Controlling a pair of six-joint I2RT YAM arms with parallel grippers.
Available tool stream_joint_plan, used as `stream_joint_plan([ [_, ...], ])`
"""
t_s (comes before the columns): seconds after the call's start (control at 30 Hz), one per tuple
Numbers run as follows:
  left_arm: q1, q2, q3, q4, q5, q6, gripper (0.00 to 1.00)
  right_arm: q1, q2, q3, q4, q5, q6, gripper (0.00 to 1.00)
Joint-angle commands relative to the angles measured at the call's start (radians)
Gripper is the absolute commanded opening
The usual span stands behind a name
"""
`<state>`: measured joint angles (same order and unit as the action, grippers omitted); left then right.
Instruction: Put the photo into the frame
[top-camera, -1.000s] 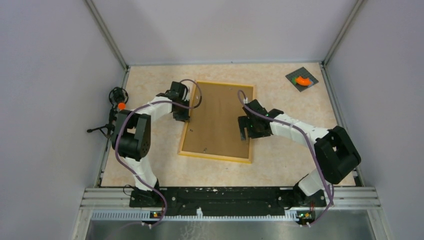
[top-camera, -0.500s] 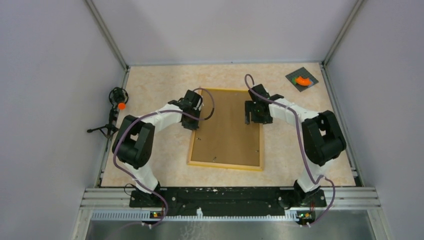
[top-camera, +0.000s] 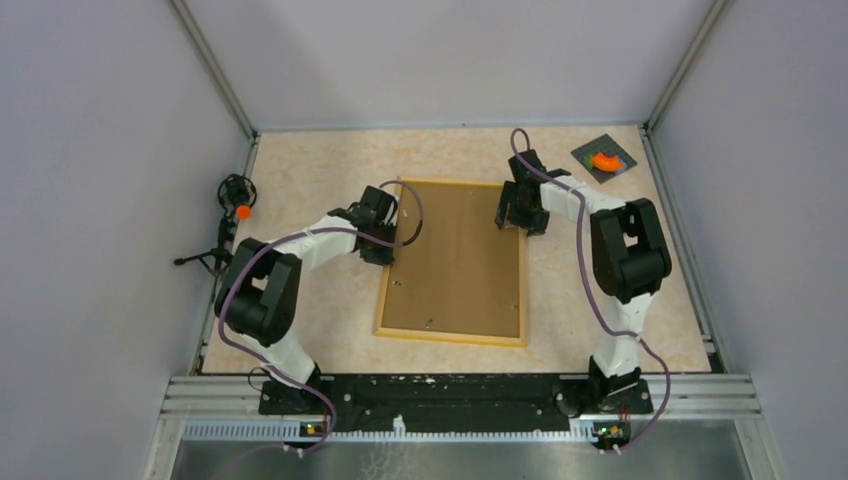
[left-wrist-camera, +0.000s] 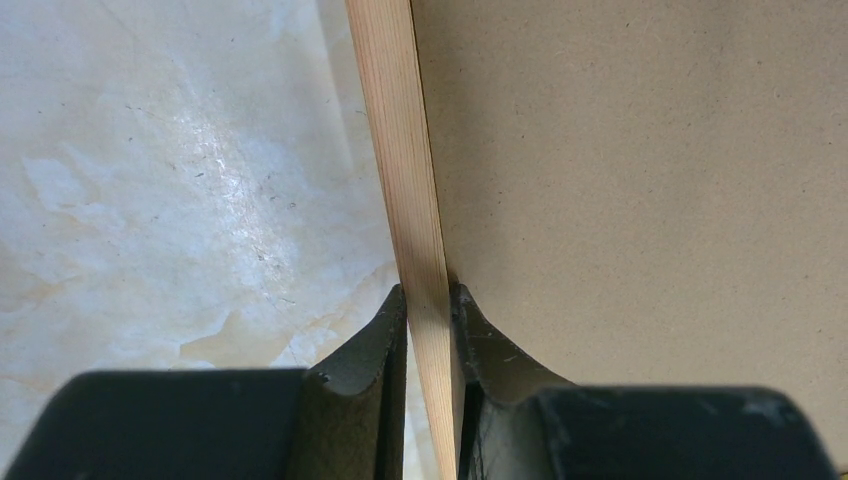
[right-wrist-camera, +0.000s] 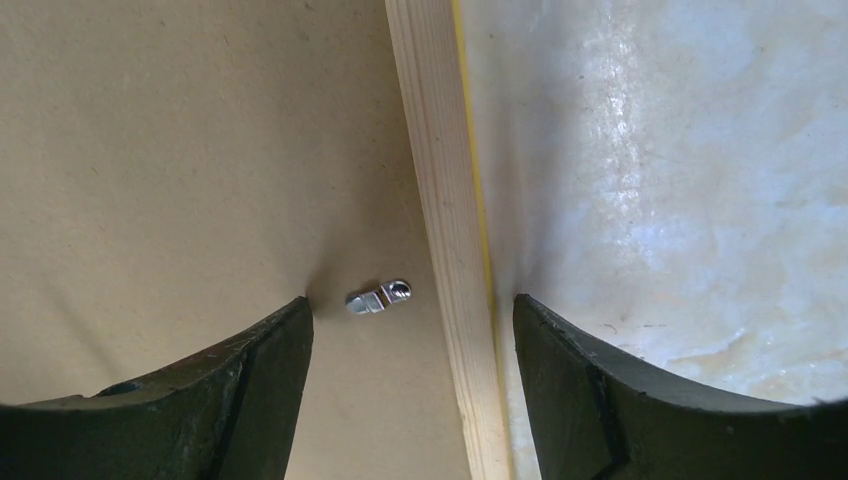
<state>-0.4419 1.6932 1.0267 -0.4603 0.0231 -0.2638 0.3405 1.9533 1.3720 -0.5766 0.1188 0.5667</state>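
Note:
The frame (top-camera: 450, 337) lies back side up at mid-table, its yellow-orange rails around a plain brown backing board (top-camera: 455, 260). The photo is not in view. My left gripper (top-camera: 384, 248) is shut on the frame's left rail; in the left wrist view both fingers (left-wrist-camera: 428, 295) pinch the wood rail (left-wrist-camera: 400, 150) beside the board (left-wrist-camera: 650, 150). My right gripper (top-camera: 519, 217) is open at the frame's far right part. In the right wrist view it (right-wrist-camera: 411, 300) straddles the right rail (right-wrist-camera: 440, 150) and a small metal clip (right-wrist-camera: 378, 298) on the board (right-wrist-camera: 200, 150).
A small black tripod with an orange ball (top-camera: 236, 210) stands at the left table edge. A dark square pad with an orange piece (top-camera: 603, 159) lies at the back right corner. Grey walls close in the table on three sides.
The frame has slid right and turned square to the table, held by my left gripper. My right gripper has moved farther back and right, still astride the right rail.

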Motion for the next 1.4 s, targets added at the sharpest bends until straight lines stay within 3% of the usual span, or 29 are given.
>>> stream_joint_plan([
  [0.0, -0.011, 0.024, -0.053, -0.098, 0.090, -0.002, 0.00, 0.009, 0.039, 0.048, -0.041, 0.034, 0.051, 0.72],
  [0.13, -0.010, 0.026, -0.047, -0.100, 0.089, -0.002, 0.00, 0.009, 0.045, 0.046, -0.053, 0.077, 0.045, 0.67],
  [0.23, -0.010, 0.026, -0.044, -0.102, 0.087, -0.003, 0.00, 0.008, 0.053, 0.051, -0.075, 0.109, 0.019, 0.49],
  [0.4, -0.010, 0.024, -0.041, -0.105, 0.080, -0.004, 0.00, 0.008, 0.041, 0.026, -0.073, 0.061, -0.021, 0.45],
  [0.73, -0.009, 0.019, -0.039, -0.108, 0.078, -0.003, 0.00, 0.006, 0.052, 0.016, -0.108, 0.065, -0.128, 0.20],
  [0.8, -0.009, 0.017, -0.040, -0.106, 0.077, -0.003, 0.00, 0.002, 0.050, 0.032, -0.116, 0.068, -0.127, 0.21],
  [0.9, -0.009, 0.018, -0.040, -0.107, 0.079, -0.003, 0.00, -0.001, 0.032, 0.054, -0.102, 0.036, -0.108, 0.37],
  [1.13, -0.009, 0.015, -0.043, -0.107, 0.088, -0.002, 0.00, -0.004, 0.042, 0.113, -0.091, -0.008, -0.059, 0.57],
  [1.37, -0.009, 0.014, -0.040, -0.106, 0.104, -0.002, 0.00, -0.014, 0.050, 0.122, -0.088, 0.047, -0.018, 0.60],
])
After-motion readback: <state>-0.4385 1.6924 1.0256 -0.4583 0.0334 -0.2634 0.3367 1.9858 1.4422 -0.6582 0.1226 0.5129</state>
